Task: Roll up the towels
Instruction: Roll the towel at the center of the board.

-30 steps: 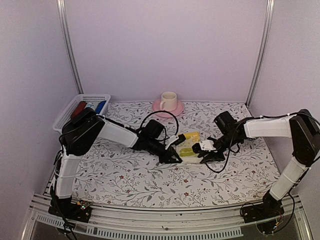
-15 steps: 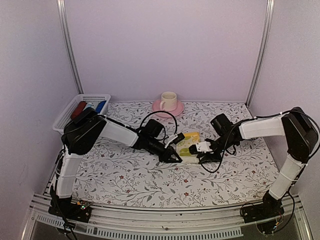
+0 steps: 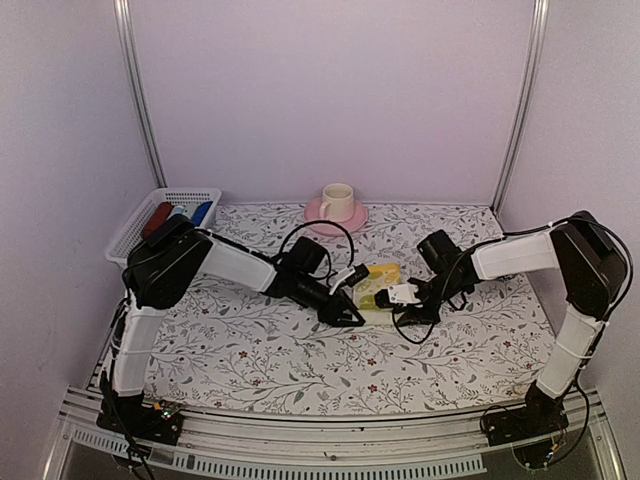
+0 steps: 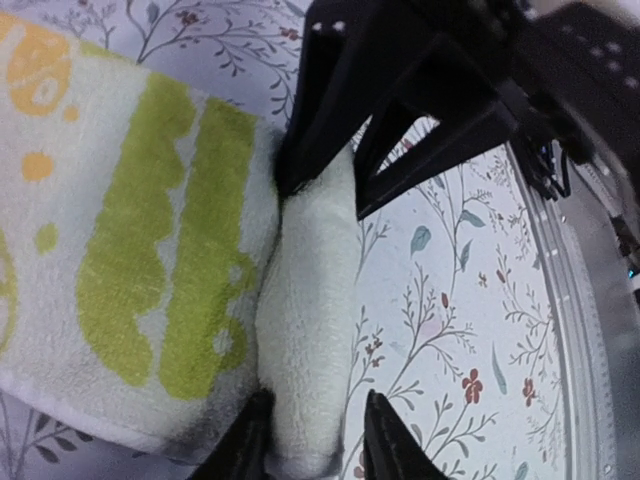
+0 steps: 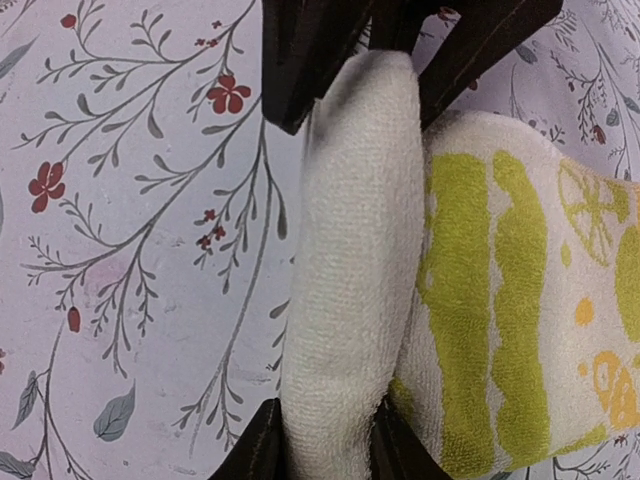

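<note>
Seen from above, a pale yellow terry towel with green printed marks (image 3: 380, 285) lies on the flower-patterned tabletop (image 3: 250, 350) at the centre of the frame. Its near edge is turned up into a short, thick roll (image 4: 310, 330); the rest lies flat behind it.

The left gripper (image 3: 356, 318) reaches in from the left and the right gripper (image 3: 400, 312) from the right. Each has its two black fingers partly open, astride one end of the roll. In both wrist views the roll runs up the middle of the frame, with that arm's own fingers at the bottom edge and the other arm's at the top.

The cloth looks light, soft and limp, and would probably sag and loosen if let go. Its looped surface should grip well. The two ends of the roll, where the layers are caught together, seem the best hold for turning it evenly.

At upper left stands a white plastic basket (image 3: 135, 228) of cloth rolls. At top centre is a pink saucer with a cream cup (image 3: 336, 205). No other loose towel is in view.
</note>
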{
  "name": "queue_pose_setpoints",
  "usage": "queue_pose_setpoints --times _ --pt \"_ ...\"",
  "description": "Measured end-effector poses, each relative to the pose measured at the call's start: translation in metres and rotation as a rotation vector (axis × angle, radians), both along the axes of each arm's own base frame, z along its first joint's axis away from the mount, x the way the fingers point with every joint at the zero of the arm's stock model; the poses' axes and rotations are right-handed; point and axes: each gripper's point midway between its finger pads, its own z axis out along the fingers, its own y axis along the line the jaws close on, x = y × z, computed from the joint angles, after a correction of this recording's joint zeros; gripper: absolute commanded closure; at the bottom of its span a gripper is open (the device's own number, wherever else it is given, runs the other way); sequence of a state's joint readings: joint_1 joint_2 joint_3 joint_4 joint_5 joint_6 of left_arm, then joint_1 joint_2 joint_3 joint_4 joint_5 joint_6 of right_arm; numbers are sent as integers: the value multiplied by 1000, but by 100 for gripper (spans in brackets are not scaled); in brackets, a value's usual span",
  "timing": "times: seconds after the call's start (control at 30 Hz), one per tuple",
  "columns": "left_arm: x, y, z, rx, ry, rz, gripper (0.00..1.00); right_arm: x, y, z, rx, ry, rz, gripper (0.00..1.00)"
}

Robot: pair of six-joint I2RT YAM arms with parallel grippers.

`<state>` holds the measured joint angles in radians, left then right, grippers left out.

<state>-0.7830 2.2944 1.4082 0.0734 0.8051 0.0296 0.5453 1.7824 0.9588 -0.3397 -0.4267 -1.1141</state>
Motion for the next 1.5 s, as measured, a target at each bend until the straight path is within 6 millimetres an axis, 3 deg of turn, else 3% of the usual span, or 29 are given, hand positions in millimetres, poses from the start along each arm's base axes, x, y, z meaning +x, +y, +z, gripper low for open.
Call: queue_pose_setpoints --times 0.23,0.43,0.57,0.73,0.93,1.07,1.23,1.37,1.5 --pt "2 11 9 12 -35 40 36 4 1 -5 -10 8 -14 88" --pt "12 33 16 53 -112 104 19 5 2 -3 -9 23 -20 91" --pt "7 48 23 52 -221 110 18 3 3 -2 -12 44 -16 92" --pt "6 61 35 60 -481 114 20 -2 6 -1 4 124 -2 93" --pt "-13 35 49 59 -825 22 25 -6 5 -1 15 237 6 93" --pt "-29 18 54 51 -967 -52 31 -11 2 -1 18 293 8 93" --pt "-31 6 36 96 -1048 -109 32 -16 -2 -1 13 332 9 93" --pt "-23 7 16 164 -1080 -129 31 -18 -4 -1 8 349 9 93" --pt "-18 6 14 185 -1112 -130 32 -19 -4 -1 4 355 8 93"
